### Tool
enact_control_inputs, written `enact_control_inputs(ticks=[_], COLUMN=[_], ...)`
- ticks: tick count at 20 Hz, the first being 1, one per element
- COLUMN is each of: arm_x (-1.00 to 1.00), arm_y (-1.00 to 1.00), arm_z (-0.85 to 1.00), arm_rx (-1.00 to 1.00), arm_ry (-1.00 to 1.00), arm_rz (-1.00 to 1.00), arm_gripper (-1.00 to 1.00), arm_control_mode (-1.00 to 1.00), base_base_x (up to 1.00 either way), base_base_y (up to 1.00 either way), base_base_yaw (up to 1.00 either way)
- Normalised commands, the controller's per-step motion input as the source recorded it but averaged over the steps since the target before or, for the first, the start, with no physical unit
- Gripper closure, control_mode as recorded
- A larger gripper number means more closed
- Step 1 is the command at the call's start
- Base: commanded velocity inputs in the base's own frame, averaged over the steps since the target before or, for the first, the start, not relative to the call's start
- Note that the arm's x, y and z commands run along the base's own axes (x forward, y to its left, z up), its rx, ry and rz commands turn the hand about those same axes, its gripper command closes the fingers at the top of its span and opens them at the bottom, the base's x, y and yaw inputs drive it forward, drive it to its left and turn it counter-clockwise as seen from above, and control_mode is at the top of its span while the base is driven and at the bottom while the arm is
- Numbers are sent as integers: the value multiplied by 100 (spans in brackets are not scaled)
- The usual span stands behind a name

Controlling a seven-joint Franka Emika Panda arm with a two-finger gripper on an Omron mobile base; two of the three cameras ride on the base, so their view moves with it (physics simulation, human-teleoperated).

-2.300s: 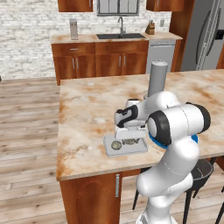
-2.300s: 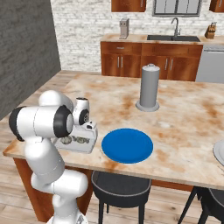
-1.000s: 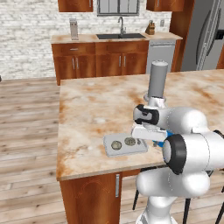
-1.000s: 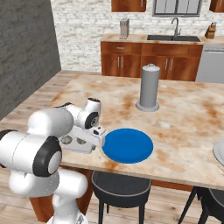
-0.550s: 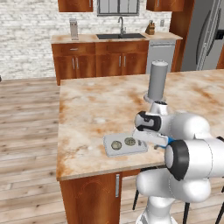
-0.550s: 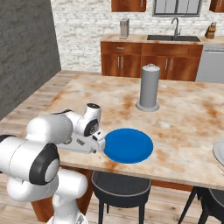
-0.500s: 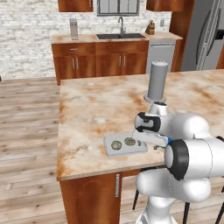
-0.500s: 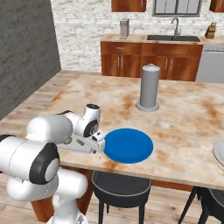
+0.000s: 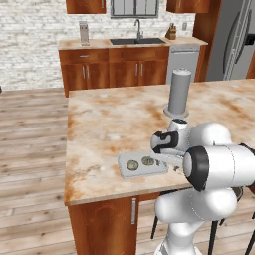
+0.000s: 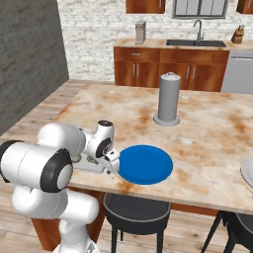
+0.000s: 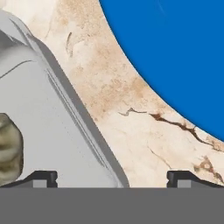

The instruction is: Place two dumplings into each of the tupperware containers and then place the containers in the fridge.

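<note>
The light grey, shallow rectangular tupperware container [image 9: 142, 165] with rounded corners and a raised rim lies on the marbled tan stone counter [image 9: 114, 119], near its front edge. Two small round, lumpy tan-brown dumplings [image 9: 132, 165] with mottled olive surfaces sit side by side inside it. My jaws [image 11: 112, 177] stand wide open and grip nothing; they hang low over the container's right-hand rim, one fingertip [image 11: 41, 177] over the container floor and the other over bare counter. The hand view shows the rim edge close up, one dumpling at the frame's left margin, and the curved edge of the round blue plate [image 11: 175, 52] just beyond a strip of counter. The left base view shows both dumplings and the whole container, with my wrist covering its right end. The right base view shows the blue plate whole, just beside my hand, while my arm hides most of the container. A tall grey cylindrical canister [image 10: 167, 100] stands upright farther back on the counter. The stainless-steel grey fridge [image 9: 234, 42] stands at the far right, well apart.
</note>
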Motion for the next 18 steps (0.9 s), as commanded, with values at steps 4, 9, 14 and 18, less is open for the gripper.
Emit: enact_control_inputs(ticks=[4,9,14,18], arm_x=[17,16,3,-2], arm_y=[-3,0,0,1], arm_z=[-22,-25,-26,-15], arm_rx=[0,0,0,0], arm_ry=[4,5,1,0], arm_rz=[-6,-1,0,0], arm_gripper=[-100,-100,-100,100], arm_control_mode=[-100,-100,-100,-100], base_base_x=[0,0,0,0], base_base_y=[0,0,0,0], base_base_yaw=[0,0,0,0])
